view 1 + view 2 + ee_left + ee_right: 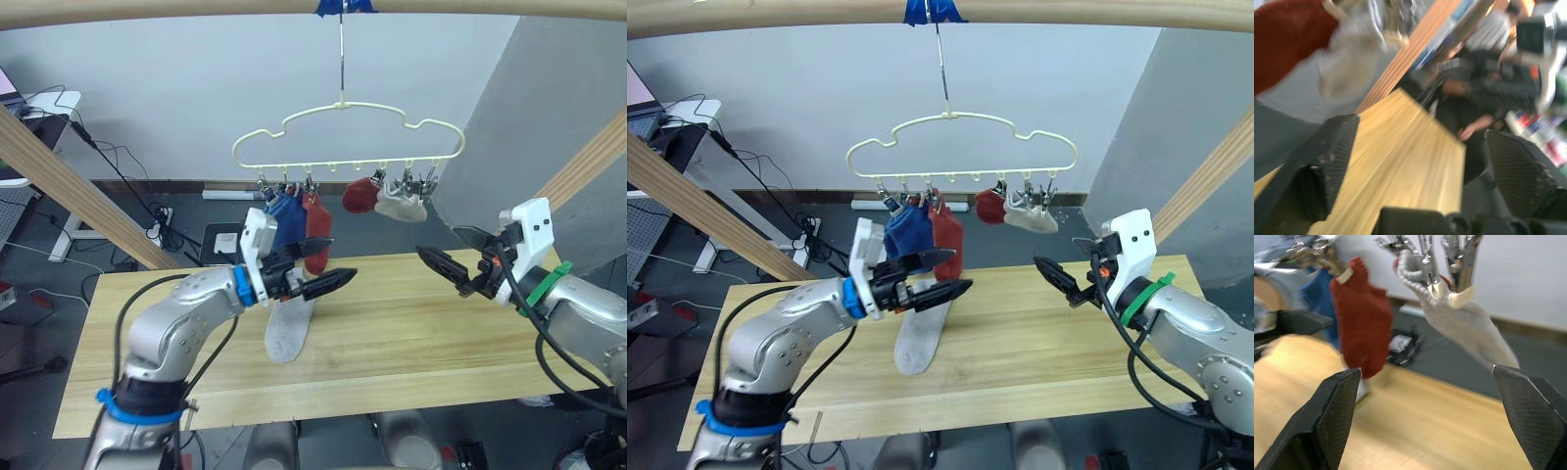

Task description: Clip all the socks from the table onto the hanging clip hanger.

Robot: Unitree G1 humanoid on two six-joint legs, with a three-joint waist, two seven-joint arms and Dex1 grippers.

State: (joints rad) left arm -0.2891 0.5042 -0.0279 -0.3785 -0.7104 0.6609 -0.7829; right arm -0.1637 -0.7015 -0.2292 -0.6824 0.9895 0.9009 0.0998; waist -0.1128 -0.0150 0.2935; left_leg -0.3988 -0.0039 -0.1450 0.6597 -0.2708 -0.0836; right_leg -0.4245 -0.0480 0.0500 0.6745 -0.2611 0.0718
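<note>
Both arms reach forward over the worktop [411,333]. The left gripper [328,279] hovers well above the grey sock [289,328] lying below the clip hanger [348,137], jaws apart, empty. The right gripper [446,264] is likewise spread, holding nothing.

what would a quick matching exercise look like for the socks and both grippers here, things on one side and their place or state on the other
Things:
1. light grey knit sock
2. rust red knit sock
3. left gripper
4. right gripper

Places or states:
a. clipped on the pale yellow wire clip hanger, beside a blue knit sock
b. open, above the table's right part
c. lying flat on the light wooden plank table
d. open, above the sock that lies on the table

Pairs: 1-c, 2-a, 3-d, 4-b
</note>
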